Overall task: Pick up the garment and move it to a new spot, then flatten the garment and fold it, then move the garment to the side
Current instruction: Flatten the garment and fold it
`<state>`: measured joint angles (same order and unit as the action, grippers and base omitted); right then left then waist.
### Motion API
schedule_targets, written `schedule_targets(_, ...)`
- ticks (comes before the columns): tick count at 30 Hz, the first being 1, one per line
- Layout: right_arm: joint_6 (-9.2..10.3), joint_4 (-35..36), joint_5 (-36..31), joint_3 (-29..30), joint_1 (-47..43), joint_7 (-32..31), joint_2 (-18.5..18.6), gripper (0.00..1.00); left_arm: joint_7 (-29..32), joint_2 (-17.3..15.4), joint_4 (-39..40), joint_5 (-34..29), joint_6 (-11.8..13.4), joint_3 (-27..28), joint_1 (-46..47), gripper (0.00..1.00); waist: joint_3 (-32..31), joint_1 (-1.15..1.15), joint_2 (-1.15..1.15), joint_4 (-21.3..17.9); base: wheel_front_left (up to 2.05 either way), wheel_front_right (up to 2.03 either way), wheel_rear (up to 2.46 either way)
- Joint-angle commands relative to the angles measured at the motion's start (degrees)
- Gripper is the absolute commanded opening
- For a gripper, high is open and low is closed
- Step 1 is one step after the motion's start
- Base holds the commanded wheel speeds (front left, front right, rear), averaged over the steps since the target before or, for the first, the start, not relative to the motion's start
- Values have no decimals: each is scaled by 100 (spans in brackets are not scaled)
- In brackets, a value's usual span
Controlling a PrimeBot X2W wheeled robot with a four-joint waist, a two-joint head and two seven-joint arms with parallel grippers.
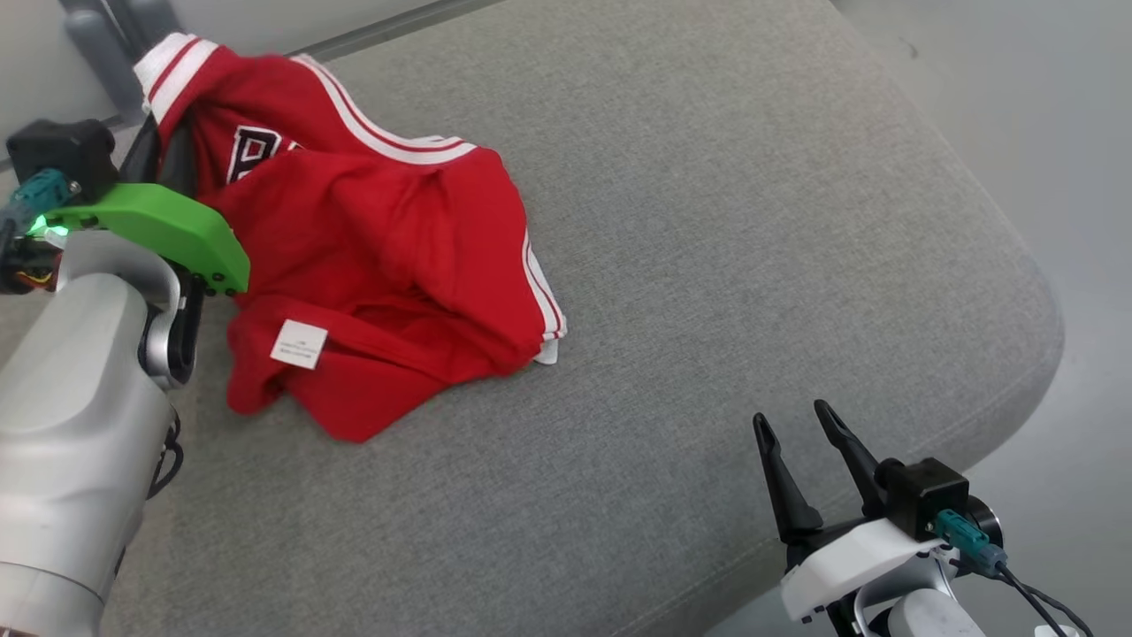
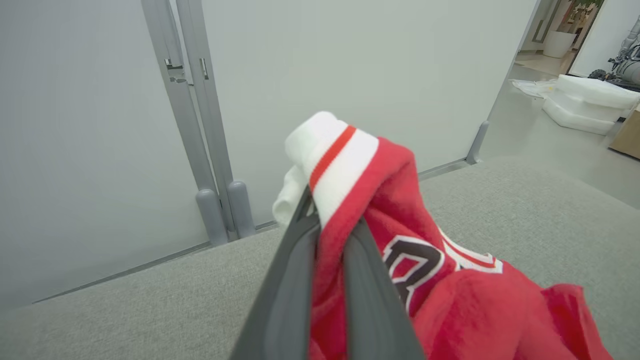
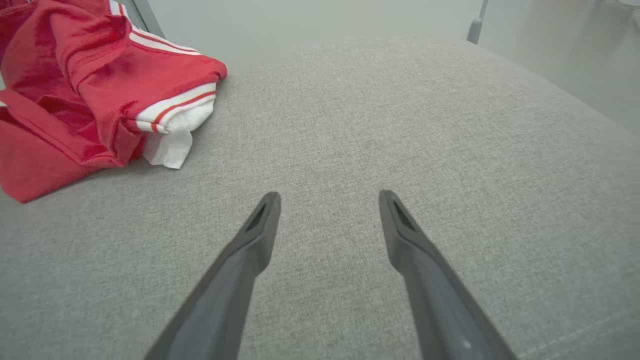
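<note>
**L CLAW PINCHING THE CUFF, R CLAW WIDE & EMPTY**

Nearest me: R claw (image 1: 791,414), low right in the head view. Fingers are spread wide w/ nothing btwn them, just grey cushion (image 1: 752,221) under the tips. It's well apart from the cloth, which sits up and to its left.

Mid-distance, left half of the cushion: the garment (image 1: 380,239), red w/ white-and-red striped trim, lying in a crumpled heap. A white label (image 1: 299,343) faces up on the near fold. One striped hem corner (image 3: 172,107) pokes out on the R claw's side, resting on the cushion.

Further back, at the far-left end of the heap: L claw (image 2: 331,210), w/ a green bracket (image 1: 159,226) on the wrist. Its fingers are squeezed narrow on the garment. Red cloth is caught btwn them, and the white cuff (image 2: 332,145) w/ its red stripe bulges out past the tips. That end stands raised above the cushion, and the rest trails down onto it. Dark-and-white lettering (image 2: 415,265) shows just beside the grip.

Beyond: a pale partition wall (image 2: 375,60) w/ grey posts (image 2: 240,210) behind the cushion's back edge. Far off, white foam blocks (image 2: 590,92) on the floor.
</note>
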<state>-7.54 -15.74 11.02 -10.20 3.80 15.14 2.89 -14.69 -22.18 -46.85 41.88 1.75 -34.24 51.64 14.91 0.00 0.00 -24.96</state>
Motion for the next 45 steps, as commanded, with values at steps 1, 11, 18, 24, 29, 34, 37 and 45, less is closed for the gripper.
schedule_targets(1,11,-11,36,13,-5,-1,3,100,-19,6,-229,-50,-69,-37,-28,38,232,0,0,-294,0,0,0)
schedule_targets(11,11,7,21,240,-183,-1,5,100,208,357,-1111,349,-264,104,-269,100,7,0,0,268,0,0,0)
schedule_targets(18,11,-29,-96,261,-223,-1,6,100,1111,666,-562,914,-737,96,-837,100,-357,0,0,874,0,0,0)
schedule_targets(24,11,-62,-144,285,-270,-1,10,100,1557,613,-51,1008,-744,-95,-1326,0,-499,0,0,989,0,0,0)
schedule_targets(29,11,-83,-153,328,-367,-1,7,100,1708,602,450,1117,-799,-165,-1653,0,-544,0,0,1031,0,0,0)
schedule_targets(34,11,-117,-136,297,-331,-1,8,100,1695,520,752,1166,-688,-116,-1788,0,-556,0,0,1007,0,0,0)
schedule_targets(37,11,-116,-117,288,-303,-1,7,100,1661,431,925,1127,-603,-84,-1780,0,-561,0,0,983,0,0,0)
schedule_targets(45,11,-85,-174,626,-680,-1,5,100,1160,221,1896,1127,-190,100,-2454,0,-736,0,0,1308,0,0,0)
